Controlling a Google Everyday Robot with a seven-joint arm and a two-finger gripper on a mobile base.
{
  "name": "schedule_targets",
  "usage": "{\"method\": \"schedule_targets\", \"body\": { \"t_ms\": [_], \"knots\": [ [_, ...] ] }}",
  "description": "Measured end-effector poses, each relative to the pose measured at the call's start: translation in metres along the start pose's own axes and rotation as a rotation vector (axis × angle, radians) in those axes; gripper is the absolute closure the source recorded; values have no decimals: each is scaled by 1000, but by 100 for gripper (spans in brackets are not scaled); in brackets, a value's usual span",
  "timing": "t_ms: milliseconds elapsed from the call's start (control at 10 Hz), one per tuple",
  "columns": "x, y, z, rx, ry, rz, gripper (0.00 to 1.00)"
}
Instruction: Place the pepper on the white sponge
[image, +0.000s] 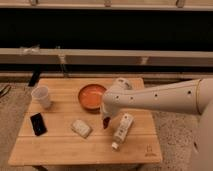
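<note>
Now fingers (106, 116) clamp pepper (105, 123) above table (60, 150), near white sponge (81, 128).

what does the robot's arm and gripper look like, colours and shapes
The arm is a smooth cream-white tube, thicker toward the body and narrowing to a rounded, bulbous wrist. A row of small dark dots runs along its side. No loose cables or printed markings show. The gripper, a short cream piece below the wrist, hangs over the light wooden table beside the white remote-like stick.
</note>
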Motion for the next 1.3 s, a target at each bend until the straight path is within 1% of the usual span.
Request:
{"method": "schedule_targets", "body": {
  "t_ms": [200, 400, 500, 600, 900, 1100, 1300],
  "knots": [
    [-16, -39, -6, 57, -22, -80, 94],
    [-20, -60, -3, 93, -42, -126, 94],
    [-20, -71, 3, 103, -50, -155, 94],
    [-21, -74, 9, 105, -56, -174, 94],
    [-16, -79, 27, 111, -67, -196, 94],
    [-14, -84, 35, 116, -71, -207, 94],
    [-11, -91, 39, 128, -64, -225, 94]
  ]
}}
